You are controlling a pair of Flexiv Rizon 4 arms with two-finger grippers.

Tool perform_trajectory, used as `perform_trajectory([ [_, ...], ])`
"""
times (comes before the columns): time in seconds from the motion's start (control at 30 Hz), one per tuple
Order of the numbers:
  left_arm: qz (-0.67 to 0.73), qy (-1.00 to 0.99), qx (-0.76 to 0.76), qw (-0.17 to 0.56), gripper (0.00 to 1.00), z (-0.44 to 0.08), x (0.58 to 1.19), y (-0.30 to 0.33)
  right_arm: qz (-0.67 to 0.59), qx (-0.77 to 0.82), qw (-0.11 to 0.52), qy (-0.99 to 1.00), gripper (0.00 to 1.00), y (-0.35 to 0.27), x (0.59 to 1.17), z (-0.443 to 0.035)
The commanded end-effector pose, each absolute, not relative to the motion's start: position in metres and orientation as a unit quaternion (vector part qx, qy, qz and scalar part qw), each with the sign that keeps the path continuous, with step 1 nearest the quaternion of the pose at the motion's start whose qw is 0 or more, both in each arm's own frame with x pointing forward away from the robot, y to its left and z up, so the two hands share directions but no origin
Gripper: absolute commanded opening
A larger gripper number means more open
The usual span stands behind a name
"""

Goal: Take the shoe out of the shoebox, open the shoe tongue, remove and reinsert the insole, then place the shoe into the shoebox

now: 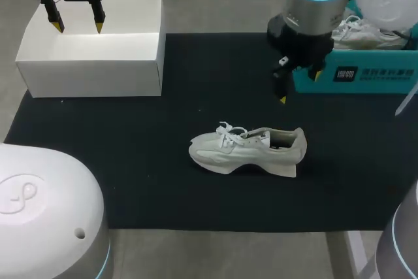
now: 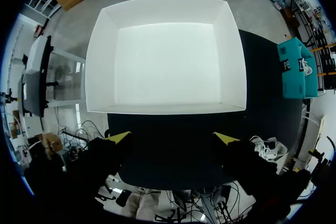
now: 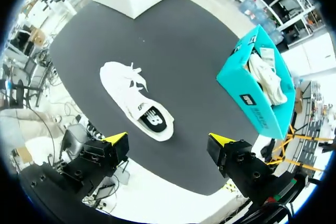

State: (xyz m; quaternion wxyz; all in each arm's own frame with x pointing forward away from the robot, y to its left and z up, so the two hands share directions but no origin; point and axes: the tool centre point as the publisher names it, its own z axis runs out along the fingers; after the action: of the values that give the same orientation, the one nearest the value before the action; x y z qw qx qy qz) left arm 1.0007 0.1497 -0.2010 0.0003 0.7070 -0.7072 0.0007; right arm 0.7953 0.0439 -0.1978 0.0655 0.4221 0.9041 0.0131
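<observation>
Shoe (image 1: 248, 150) sits mid-worktop on the black mat (image 1: 130, 161), left pincer (image 1: 78, 29) over the white box (image 1: 91, 63) at the far left corner. Left wrist view: that pincer gapes wide above the box. Right wrist view: right pincer (image 3: 168, 140) equally wide, shoe ahead.

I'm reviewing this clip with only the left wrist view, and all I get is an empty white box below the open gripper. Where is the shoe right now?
Observer: The white shoe stands on its sole on the black mat, outside both boxes, with its toe toward the side where the white box is.
Operator: Is the right arm on it?
Observer: No. The right gripper hangs open and empty above the mat, close to the teal box and apart from the shoe.
</observation>
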Motion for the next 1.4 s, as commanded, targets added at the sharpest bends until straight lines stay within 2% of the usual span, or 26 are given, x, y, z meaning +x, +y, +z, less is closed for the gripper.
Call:
perform_trajectory([
  [0.03, 0.000, -0.707, 0.707, 0.000, 1.00, -0.200, 1.000, 0.150, 0.270, 0.059, -0.047, 0.960, 1.00, 0.029, 0.797, -0.198],
  [0.8, 0.000, -0.707, 0.707, 0.000, 1.00, -0.200, 1.000, 0.150, 0.270, 0.059, -0.047, 0.960, 1.00, 0.029, 0.797, -0.198],
  [0.93, 0.000, -0.707, 0.707, 0.000, 1.00, -0.200, 1.000, 0.150, 0.289, 0.036, -0.011, 0.956, 1.00, 0.018, 0.799, -0.211],
  [1.3, 0.000, -0.707, 0.707, 0.000, 1.00, -0.200, 1.000, 0.150, 0.349, 0.058, 0.012, 0.935, 1.00, -0.021, 0.798, -0.263],
  [1.4, 0.000, -0.707, 0.707, 0.000, 1.00, -0.200, 1.000, 0.150, 0.360, 0.041, 0.045, 0.931, 1.00, -0.028, 0.796, -0.273],
])
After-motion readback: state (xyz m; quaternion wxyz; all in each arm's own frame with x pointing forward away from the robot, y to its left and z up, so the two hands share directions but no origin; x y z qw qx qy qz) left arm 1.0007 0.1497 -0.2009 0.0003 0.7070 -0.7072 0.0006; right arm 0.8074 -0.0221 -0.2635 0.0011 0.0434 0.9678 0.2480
